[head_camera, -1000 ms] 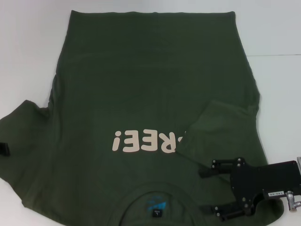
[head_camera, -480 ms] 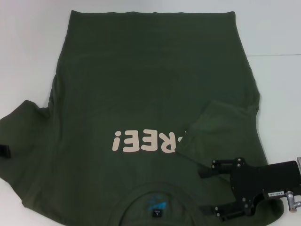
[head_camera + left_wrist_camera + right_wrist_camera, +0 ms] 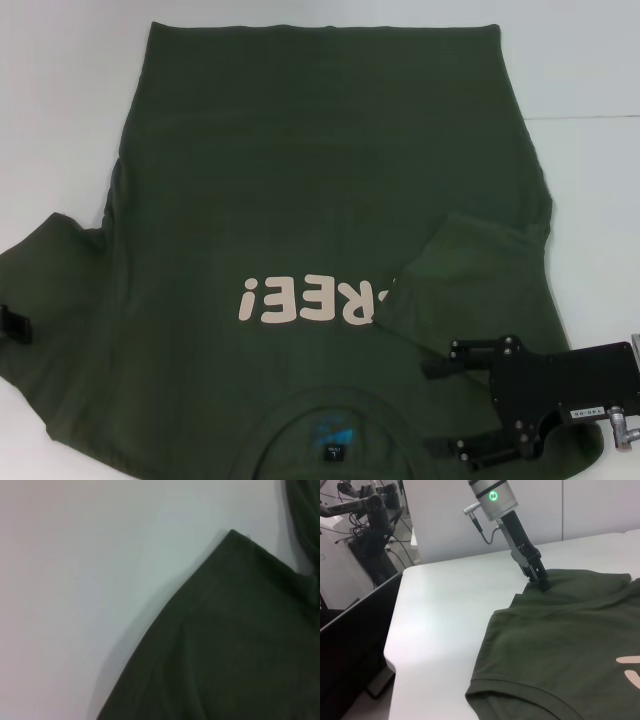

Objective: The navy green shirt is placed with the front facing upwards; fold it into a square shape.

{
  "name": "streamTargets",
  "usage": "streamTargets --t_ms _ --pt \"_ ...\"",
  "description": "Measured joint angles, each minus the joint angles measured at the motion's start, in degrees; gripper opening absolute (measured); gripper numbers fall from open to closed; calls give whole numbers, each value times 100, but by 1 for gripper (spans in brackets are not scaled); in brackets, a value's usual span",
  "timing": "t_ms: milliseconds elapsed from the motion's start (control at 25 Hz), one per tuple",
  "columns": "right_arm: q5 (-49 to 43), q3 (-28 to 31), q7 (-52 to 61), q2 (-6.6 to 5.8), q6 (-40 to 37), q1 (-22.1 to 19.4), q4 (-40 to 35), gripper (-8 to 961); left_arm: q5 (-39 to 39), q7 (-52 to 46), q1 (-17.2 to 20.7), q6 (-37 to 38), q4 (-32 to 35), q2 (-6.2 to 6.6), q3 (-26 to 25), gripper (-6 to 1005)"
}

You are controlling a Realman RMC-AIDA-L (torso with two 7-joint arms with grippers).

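about to pinch the left sleeve edge of the navy green shirt (image 3: 320, 200) with left gripper (image 3: 543, 583) still open, right gripper (image 3: 440, 415) wide, needing taut inward pull.

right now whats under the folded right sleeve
The folded sleeve lies over the navy green shirt, covering the start of the pink print. Whatever's printed beneath is hidden.

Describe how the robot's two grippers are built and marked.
The right gripper is matte black, with two linkage fingers studded with silver screws, a small white label and a silver connector. The left gripper is slim and black below a silver wrist cylinder bearing a glowing green ring and a grey cable.
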Motion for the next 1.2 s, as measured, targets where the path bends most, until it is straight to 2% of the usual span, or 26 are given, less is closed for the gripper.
streamTargets --t_ms 160,400,520,680,1040,1200 --pt "0 0 4 0 0 -2 0 867 0 2 -14 -10 19 -2 71 569" --pt "0 0 5 0 3 -8 19 867 0 2 -15 -20 31 -2 81 361" --pt "0 0 5 0 5 -5 34 867 0 2 -15 -23 43 -3 82 130" --pt "0 0 5 0 7 -2 35 867 0 4 -12 -27 65 -3 97 78" --pt "0 0 5 0 8 -2 36 867 1 38 46 -13 270 -14 189 41" --pt "0 43 5 0 27 -32 33 867 -3 57 96 55 565 -104 405 30"
